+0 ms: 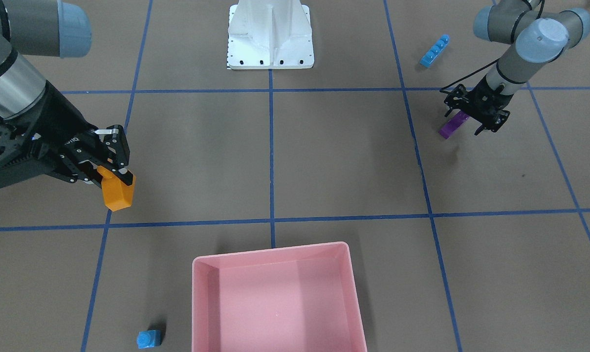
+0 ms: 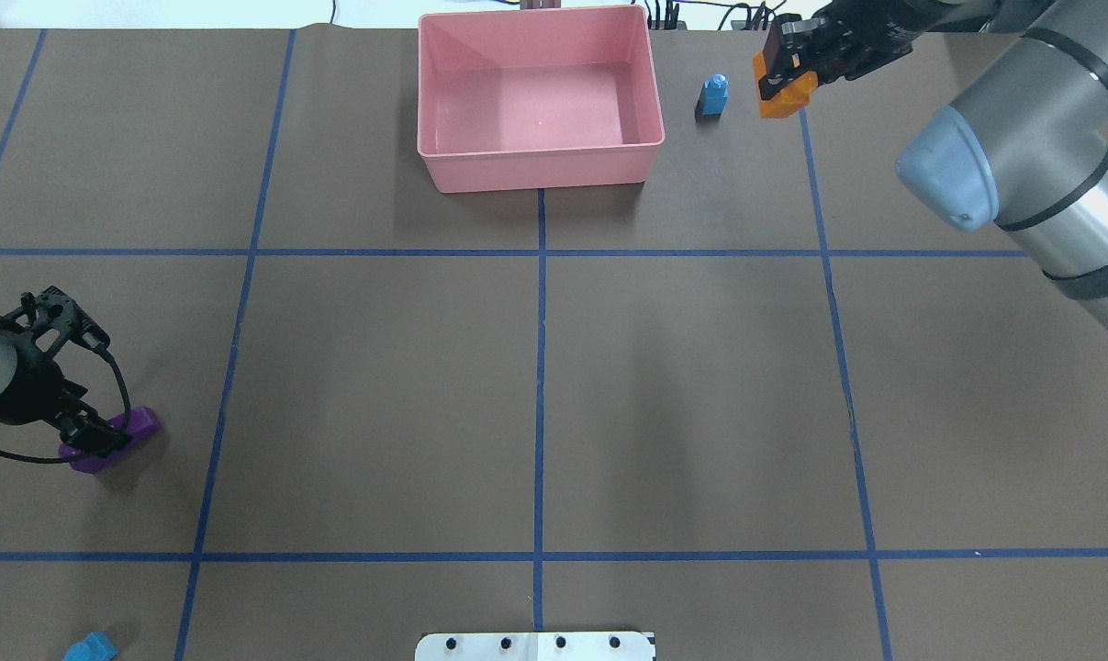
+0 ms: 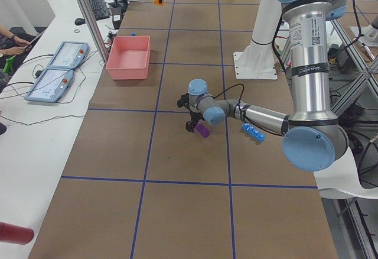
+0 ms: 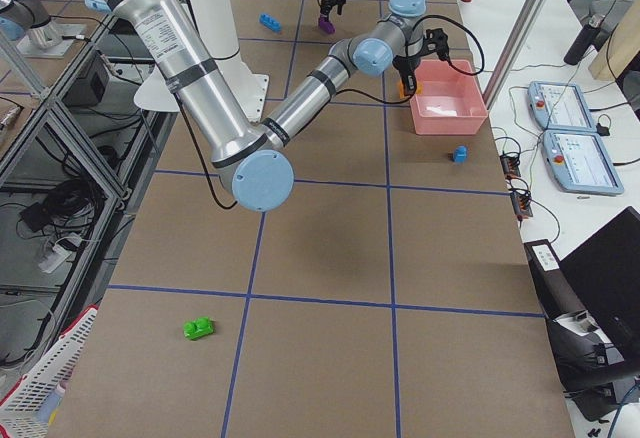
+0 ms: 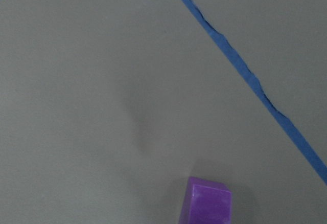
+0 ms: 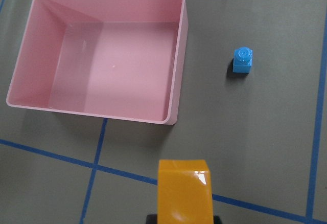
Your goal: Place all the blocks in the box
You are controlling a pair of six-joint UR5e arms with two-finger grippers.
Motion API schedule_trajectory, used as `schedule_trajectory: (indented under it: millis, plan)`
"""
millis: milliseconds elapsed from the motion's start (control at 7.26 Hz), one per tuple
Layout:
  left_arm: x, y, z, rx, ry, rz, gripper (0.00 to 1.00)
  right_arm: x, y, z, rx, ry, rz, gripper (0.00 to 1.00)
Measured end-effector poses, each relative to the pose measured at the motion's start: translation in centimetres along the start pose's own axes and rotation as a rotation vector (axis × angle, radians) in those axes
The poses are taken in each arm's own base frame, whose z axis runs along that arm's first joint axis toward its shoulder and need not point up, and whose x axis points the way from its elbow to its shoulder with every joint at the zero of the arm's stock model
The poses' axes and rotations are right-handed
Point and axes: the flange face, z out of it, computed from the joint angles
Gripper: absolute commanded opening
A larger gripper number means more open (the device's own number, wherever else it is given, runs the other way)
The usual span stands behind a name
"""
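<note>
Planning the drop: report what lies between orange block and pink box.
Right wrist view: only bare table and a blue tape line between orange block and box; blue cube sits aside.

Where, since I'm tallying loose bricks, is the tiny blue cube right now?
In the overhead view the tiny blue cube stands near the far edge, just right of the pink box, between it and the right gripper holding the orange block.

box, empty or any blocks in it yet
Empty. The box shows only bare pink floor in the overhead and right wrist views.
</note>
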Motion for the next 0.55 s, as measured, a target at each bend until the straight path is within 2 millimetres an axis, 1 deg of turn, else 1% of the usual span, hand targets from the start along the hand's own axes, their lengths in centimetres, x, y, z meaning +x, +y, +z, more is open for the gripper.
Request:
schedule_trajectory:
  millis: [275,413,551]
  plan:
    - [0.1,1.1,1.4,-0.037,0.003,0.000,0.99,-2.8,-1.6,1.2,0.001,0.004,-0.006,0.00]
    - [0.4,1.4,1.8,-0.048,0.007,-0.003,0.72,-3.8,-2.3,1.7,-0.002,0.005,-0.006,0.00]
    - [0.9,1.6,2.2,-0.057,0.013,-0.016,0.12,-4.8,-2.8,2.3,-0.004,0.008,0.000,0.00]
